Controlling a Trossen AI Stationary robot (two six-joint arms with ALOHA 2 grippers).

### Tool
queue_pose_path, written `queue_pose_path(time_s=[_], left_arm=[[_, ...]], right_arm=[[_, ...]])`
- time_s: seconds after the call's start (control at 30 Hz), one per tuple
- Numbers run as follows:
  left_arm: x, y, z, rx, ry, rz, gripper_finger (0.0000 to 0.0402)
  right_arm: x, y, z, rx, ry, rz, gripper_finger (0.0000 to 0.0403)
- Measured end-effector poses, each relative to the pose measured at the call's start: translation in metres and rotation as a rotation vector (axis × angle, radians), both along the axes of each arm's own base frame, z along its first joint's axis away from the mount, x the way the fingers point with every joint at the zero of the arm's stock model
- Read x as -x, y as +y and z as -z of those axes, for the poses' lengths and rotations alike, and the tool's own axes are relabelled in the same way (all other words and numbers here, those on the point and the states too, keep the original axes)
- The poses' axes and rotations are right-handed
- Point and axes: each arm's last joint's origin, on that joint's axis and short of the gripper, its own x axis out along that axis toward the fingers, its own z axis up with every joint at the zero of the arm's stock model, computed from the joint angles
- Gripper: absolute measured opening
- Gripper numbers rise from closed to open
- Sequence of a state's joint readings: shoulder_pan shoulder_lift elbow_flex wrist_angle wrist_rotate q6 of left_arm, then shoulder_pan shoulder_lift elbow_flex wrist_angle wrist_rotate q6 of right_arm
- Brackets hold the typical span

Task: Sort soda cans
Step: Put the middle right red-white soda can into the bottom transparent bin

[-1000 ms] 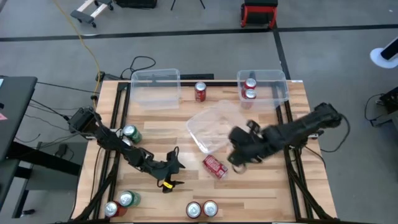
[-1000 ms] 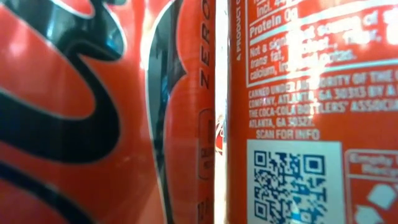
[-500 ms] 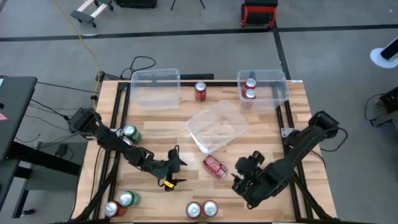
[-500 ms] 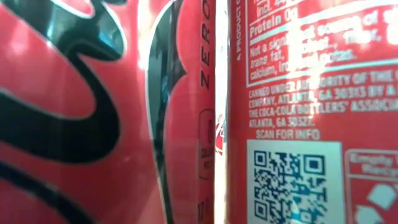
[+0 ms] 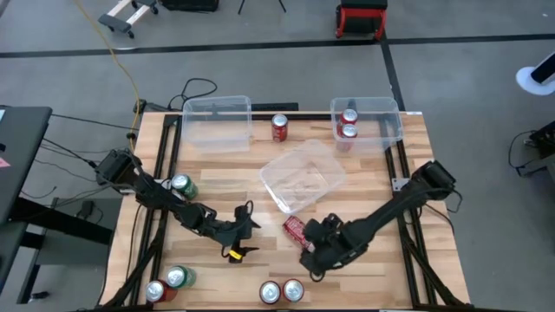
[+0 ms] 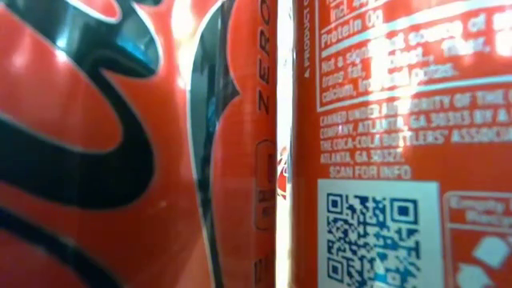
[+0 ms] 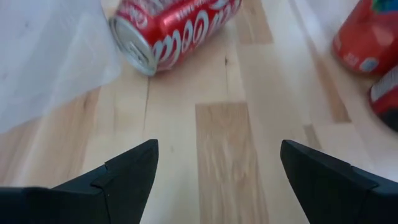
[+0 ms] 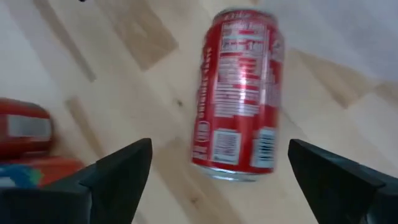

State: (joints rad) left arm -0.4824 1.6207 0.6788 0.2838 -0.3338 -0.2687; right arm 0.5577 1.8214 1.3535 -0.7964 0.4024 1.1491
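A red soda can [image 5: 295, 228] lies on its side on the wooden table [image 5: 217, 169], just near of a tilted clear bin [image 5: 303, 178]. My right gripper [image 5: 310, 247] stands open close by the can's near right; in its wrist view the can [image 8: 239, 121] lies ahead of the open fingers [image 8: 219, 152], untouched. My left gripper [image 5: 247, 234] waits open to the can's left, and its own view shows the can [image 7: 174, 34] beyond the gripper [image 7: 217, 149]. Two red cans [image 5: 349, 124] stand in the back right bin [image 5: 386, 117].
An empty clear bin [image 5: 217, 121] stands at the back left, a red can [image 5: 279, 127] beside it. A green can [image 5: 181, 185] stands at the left edge. Green [image 5: 176, 277] and red [image 5: 156, 290] cans stand near left; two red cans [image 5: 281, 292] at the near edge fill the low view [image 6: 120, 144].
My right gripper has swung away from the tilted bin toward the table's near edge, then gone left, and now stands low beside the lying can. The can and the bin have stayed where they were.
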Motion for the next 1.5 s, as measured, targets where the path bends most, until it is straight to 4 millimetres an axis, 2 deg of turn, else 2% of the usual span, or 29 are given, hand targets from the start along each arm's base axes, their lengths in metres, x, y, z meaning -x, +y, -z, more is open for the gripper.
queue_pose_path(time_s=[0.17, 0.3, 0.57, 0.77, 1.1, 1.37, 1.5], left_arm=[[0.001, 0.001, 0.002, -0.014, 0.025, 0.008, 0.0334], [0.001, 0.001, 0.002, -0.037, 0.024, 0.026, 0.0334], [0.002, 0.001, 0.003, -0.052, 0.032, 0.034, 0.0334], [0.000, 0.004, 0.003, -0.059, 0.034, 0.026, 0.0334], [-0.002, 0.008, 0.002, -0.051, 0.028, 0.009, 0.0334], [-0.002, 0.008, 0.002, -0.040, 0.028, 0.001, 0.0334], [-0.002, 0.008, 0.002, -0.027, 0.029, -0.009, 0.0334]], right_arm=[[-0.008, -0.019, 0.001, -0.015, 0.051, 0.018, 0.0399], [-0.012, -0.025, 0.003, -0.042, 0.048, 0.026, 0.0399], [-0.004, -0.031, 0.042, -0.158, 0.064, 0.045, 0.0400], [-0.004, -0.032, 0.056, -0.201, 0.005, -0.001, 0.0398], [-0.007, -0.037, 0.056, -0.126, 0.002, -0.137, 0.0364], [-0.007, -0.037, 0.056, -0.119, 0.005, -0.147, 0.0294], [-0.007, -0.037, 0.055, -0.119, 0.005, -0.146, 0.0289]])
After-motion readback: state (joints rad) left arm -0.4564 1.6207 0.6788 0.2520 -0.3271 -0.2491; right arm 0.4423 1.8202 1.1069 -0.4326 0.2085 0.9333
